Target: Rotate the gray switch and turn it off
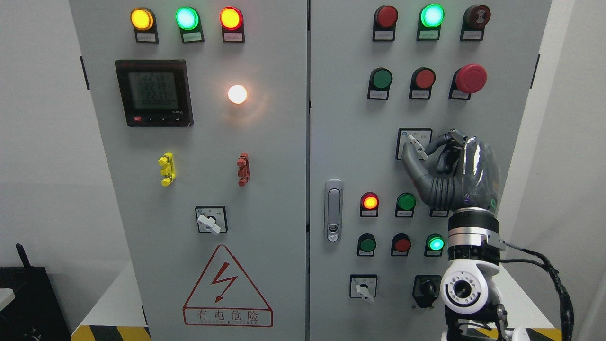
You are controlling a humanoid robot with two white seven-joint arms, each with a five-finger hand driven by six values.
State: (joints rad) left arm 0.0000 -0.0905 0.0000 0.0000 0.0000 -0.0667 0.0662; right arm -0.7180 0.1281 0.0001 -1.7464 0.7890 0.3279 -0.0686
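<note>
On the cabinet's right door (341,142), near the middle of its width, your right hand (454,170) is pinching the gray switch (415,143) by its small lever. You are likely handling a stiff, slick knob, so grip the lever's flanks; green and red push-buttons (406,202) are crowding just below.

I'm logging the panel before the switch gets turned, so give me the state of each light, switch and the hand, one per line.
Yellow lamp: lit
Left door green lamp: lit
Orange-red lamp: lit
White lamp: lit
Meter display: on, digits unreadable
Top right red lamp: unlit
Top right green lamp: lit
Gray switch: lever tilted up-left, pinched
Right hand: shut on gray switch
Door handle: flush, closed
</note>
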